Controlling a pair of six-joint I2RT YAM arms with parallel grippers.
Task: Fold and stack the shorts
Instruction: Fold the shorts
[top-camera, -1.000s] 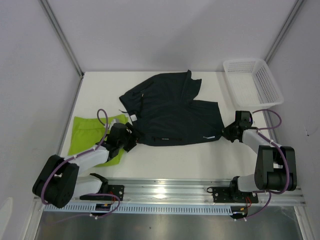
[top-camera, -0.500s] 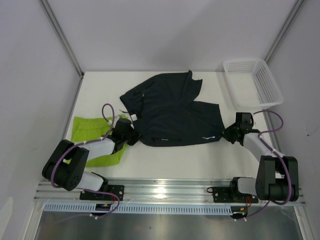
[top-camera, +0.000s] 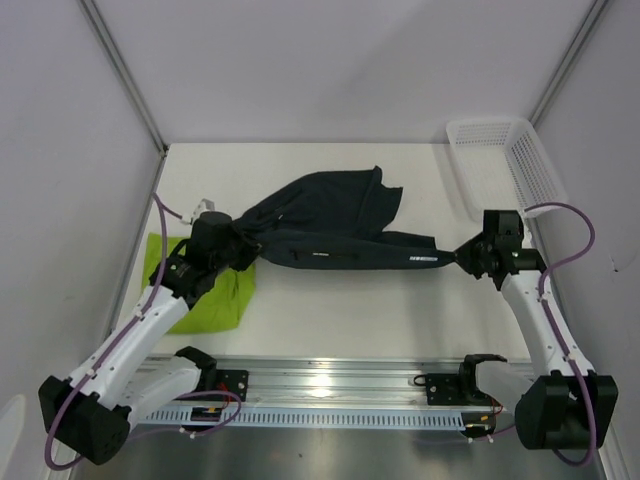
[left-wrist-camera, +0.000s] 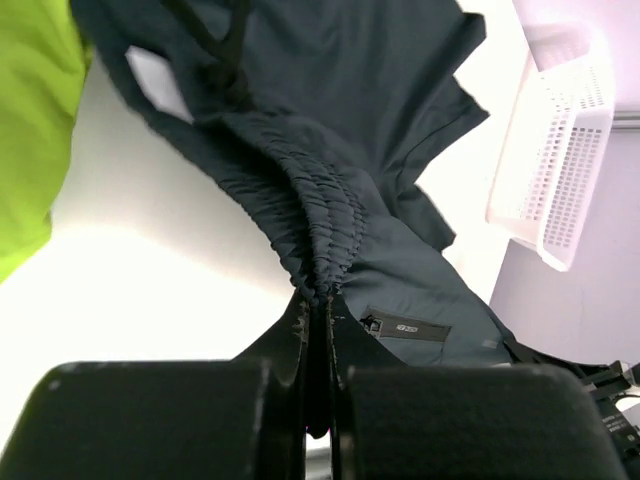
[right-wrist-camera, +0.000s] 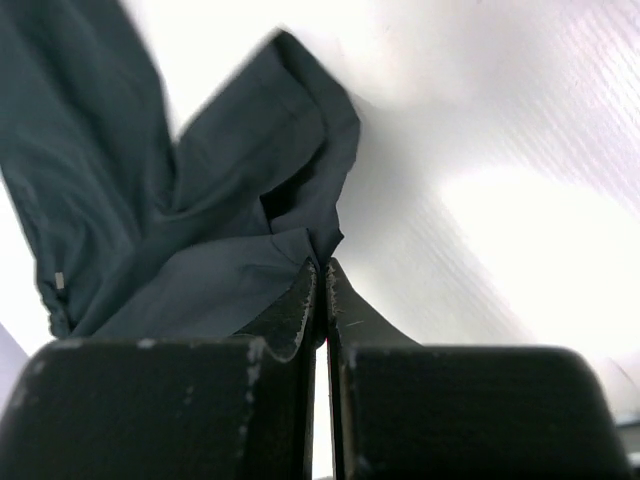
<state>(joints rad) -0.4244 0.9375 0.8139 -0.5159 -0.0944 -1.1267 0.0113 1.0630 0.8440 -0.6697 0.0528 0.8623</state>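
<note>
The dark navy shorts (top-camera: 330, 215) stretch as a long band across the table (top-camera: 340, 320), running leftward from just short of the white mesh basket (top-camera: 530, 165). The left gripper (top-camera: 236, 245), at the end of the band farthest from the basket, has its fingers pressed together on the gathered waistband. The right gripper (top-camera: 458, 260), just in front of the basket's near corner, pinches a corner of the fabric. The lime green shorts (top-camera: 215, 295) lie flat, farther still from the basket, partly under the left arm.
</note>
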